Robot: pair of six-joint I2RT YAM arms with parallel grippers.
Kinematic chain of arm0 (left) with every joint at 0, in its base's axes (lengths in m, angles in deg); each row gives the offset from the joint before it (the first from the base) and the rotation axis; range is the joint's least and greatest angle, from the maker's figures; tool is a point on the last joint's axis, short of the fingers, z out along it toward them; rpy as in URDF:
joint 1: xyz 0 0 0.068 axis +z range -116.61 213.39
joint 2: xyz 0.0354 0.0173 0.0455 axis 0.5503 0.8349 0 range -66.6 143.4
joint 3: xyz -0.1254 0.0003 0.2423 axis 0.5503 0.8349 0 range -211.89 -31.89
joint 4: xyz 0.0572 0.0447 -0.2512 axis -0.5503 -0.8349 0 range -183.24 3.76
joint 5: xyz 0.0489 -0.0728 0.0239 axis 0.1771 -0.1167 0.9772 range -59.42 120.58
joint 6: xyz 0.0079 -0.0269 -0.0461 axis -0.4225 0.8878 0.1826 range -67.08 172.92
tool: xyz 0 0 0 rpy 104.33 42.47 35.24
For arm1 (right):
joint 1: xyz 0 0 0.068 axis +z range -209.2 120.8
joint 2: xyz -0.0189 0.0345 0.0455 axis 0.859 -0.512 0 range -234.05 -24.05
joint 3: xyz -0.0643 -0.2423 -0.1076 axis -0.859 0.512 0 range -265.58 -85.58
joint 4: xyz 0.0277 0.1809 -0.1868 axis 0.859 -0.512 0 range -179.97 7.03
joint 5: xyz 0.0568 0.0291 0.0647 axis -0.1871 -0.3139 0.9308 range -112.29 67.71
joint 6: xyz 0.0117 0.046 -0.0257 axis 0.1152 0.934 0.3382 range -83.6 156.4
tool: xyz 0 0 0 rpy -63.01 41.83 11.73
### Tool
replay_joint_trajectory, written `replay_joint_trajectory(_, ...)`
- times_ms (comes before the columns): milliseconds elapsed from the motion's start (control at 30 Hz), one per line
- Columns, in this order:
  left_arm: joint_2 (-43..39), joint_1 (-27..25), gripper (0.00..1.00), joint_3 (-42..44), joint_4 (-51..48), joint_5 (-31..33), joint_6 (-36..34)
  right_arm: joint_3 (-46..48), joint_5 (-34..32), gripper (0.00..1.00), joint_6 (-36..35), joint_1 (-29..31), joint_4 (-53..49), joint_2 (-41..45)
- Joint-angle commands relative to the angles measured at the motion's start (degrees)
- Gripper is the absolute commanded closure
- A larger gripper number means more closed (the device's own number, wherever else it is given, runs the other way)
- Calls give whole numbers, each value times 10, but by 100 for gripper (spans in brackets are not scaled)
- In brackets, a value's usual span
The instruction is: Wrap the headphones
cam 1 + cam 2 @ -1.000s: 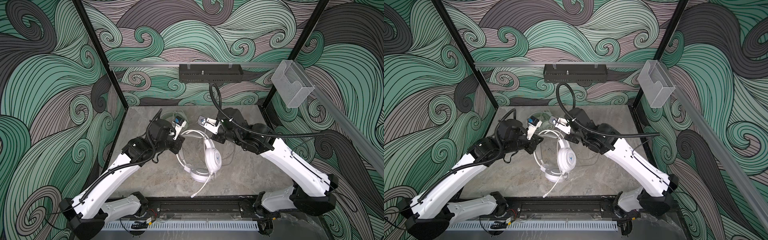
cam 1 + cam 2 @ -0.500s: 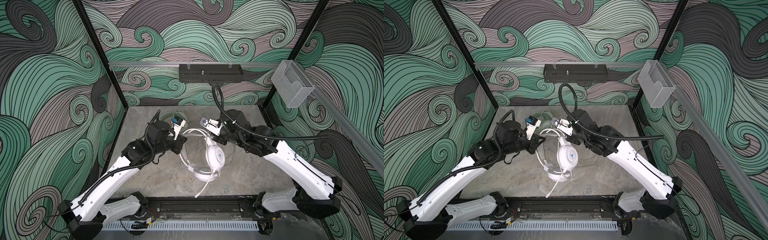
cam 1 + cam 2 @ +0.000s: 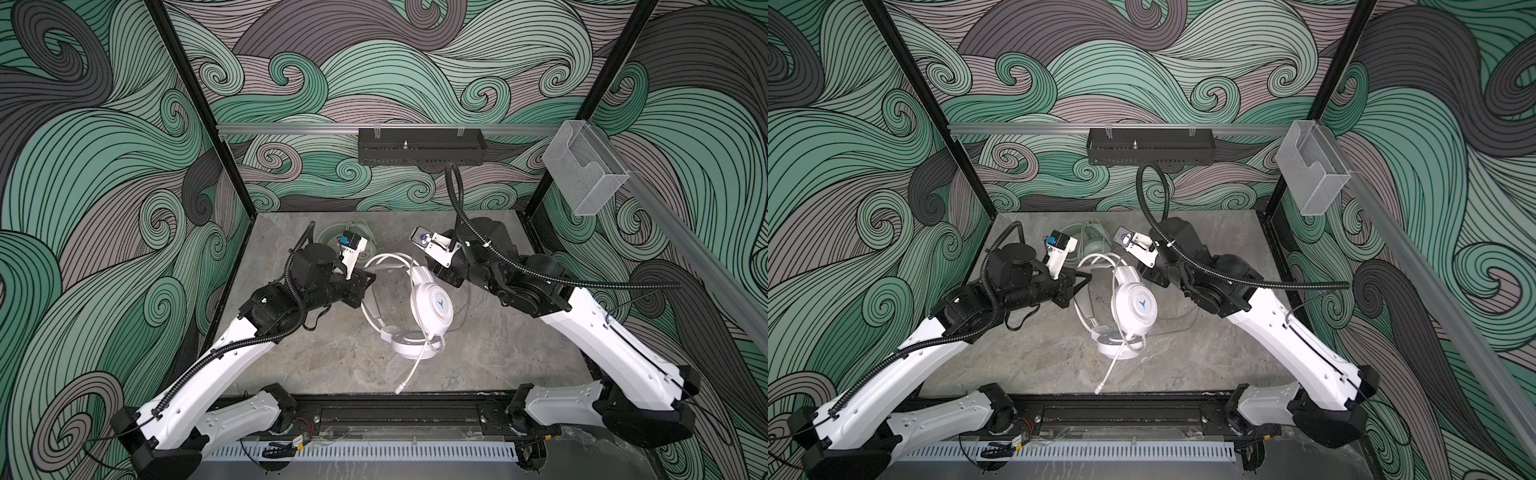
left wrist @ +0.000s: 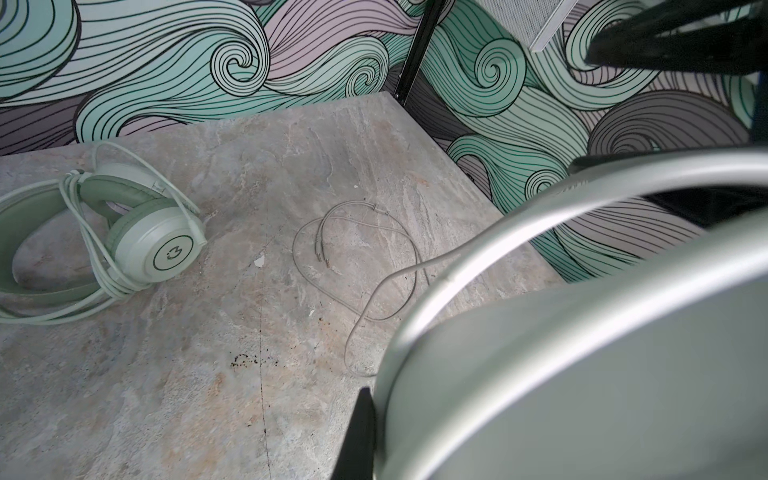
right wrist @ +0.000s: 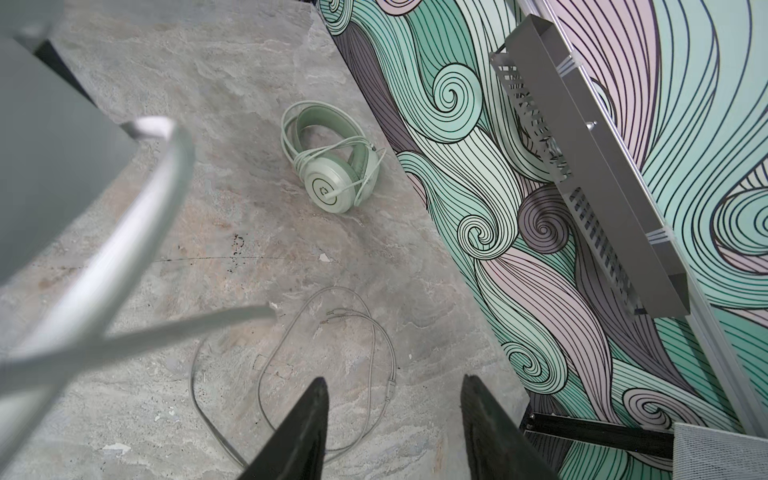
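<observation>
Left end effector (image 3: pixel 370 276) clamps band of white arrow-marked headset (image 3: pixel 432 305); right end effector (image 5: pixel 395 380) parted, empty. Winding step: next, grasp loose grey cable (image 5: pixel 392 365).

The right gripper (image 5: pixel 394 380) has parted its jaws, which now stand apart with nothing between them, and its arm has drawn back a little to the right. The white headset (image 3: pixel 432 305) has shifted slightly right, its microphone boom (image 3: pixel 409 370) with it.

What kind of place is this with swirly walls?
Probably a robot test booth: two robot arms at a small table, closed in by swirly panels, with white headphones to practise on.
</observation>
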Motion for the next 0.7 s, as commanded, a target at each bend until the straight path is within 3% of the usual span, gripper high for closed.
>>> replay_joint_trajectory(0, -20, -1, 100, -18, 47, -8, 43, 9, 37, 41, 35, -31, 28, 25)
replay_joint_trajectory(200, -8, -1, 100, -84, 2, 42, 39, 67, 135, 34, 109, -107, 72, 58)
replay_joint_trajectory(400, 20, -1, 100, -178, -38, 60, 37, 300, 281, 31, 165, -159, 307, 176)
replay_joint_trajectory(567, 46, -1, 100, -245, -73, 74, 45, 387, 390, 29, 279, -237, 403, 196)
replay_joint_trajectory(667, 59, -1, 100, -263, -90, 78, 48, 420, 404, 29, 301, -242, 430, 197)
